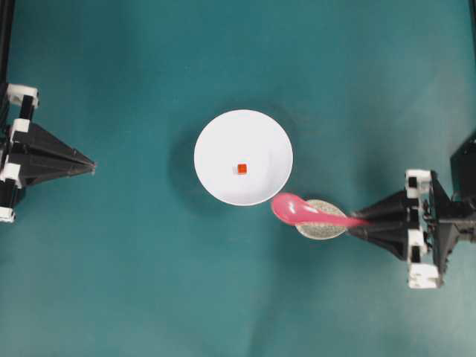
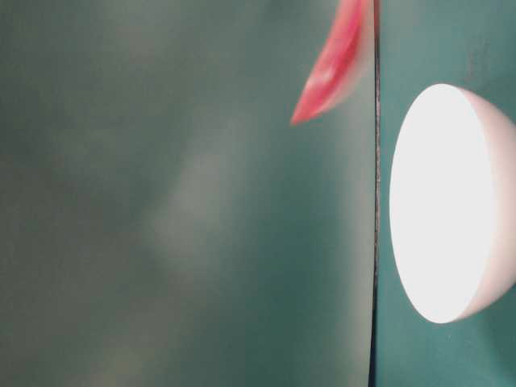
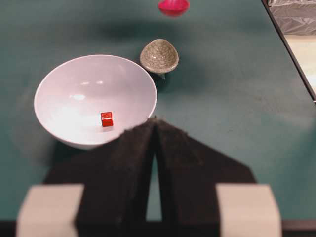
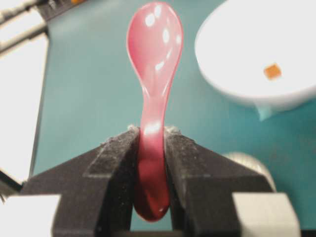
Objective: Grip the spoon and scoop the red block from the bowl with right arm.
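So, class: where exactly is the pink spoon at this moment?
In the overhead view the spoon sits right of centre, gripped by its handle in the right end effector, its scoop just outside the white bowl, above the speckled dish.

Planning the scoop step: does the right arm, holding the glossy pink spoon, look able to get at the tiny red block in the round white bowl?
Probably yes. The right hand grips the glossy pink spoon just outside the round white bowl, whose top is open; the tiny red block lies alone inside it.
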Controlling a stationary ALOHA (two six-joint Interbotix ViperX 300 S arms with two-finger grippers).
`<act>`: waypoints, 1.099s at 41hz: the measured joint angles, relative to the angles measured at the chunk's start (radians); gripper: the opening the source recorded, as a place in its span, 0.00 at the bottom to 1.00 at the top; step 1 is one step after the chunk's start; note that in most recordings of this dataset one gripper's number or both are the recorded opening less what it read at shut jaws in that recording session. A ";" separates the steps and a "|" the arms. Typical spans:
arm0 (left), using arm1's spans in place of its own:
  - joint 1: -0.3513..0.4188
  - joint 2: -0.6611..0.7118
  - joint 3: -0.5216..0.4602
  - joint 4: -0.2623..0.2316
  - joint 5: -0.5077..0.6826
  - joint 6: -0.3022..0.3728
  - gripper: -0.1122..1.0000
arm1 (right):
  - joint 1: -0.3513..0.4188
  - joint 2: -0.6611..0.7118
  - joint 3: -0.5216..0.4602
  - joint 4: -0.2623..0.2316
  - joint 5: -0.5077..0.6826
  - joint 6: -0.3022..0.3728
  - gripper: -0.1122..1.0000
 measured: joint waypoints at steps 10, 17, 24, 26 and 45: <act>0.000 -0.002 -0.002 0.000 0.000 0.000 0.10 | -0.337 -0.121 -0.196 0.002 0.472 -0.123 0.31; -0.002 -0.002 0.000 0.000 0.000 0.002 0.10 | -0.586 -0.095 -0.347 0.000 0.899 -0.123 0.31; -0.002 -0.002 -0.002 0.002 0.000 0.002 0.10 | -0.746 0.003 -0.448 -0.009 1.204 -0.121 0.31; -0.002 0.000 -0.002 0.000 0.000 0.003 0.10 | -0.767 0.029 -0.466 -0.020 1.243 -0.121 0.31; -0.002 0.002 -0.002 0.000 0.000 0.015 0.10 | -0.787 0.149 -0.554 -0.296 1.433 0.104 0.31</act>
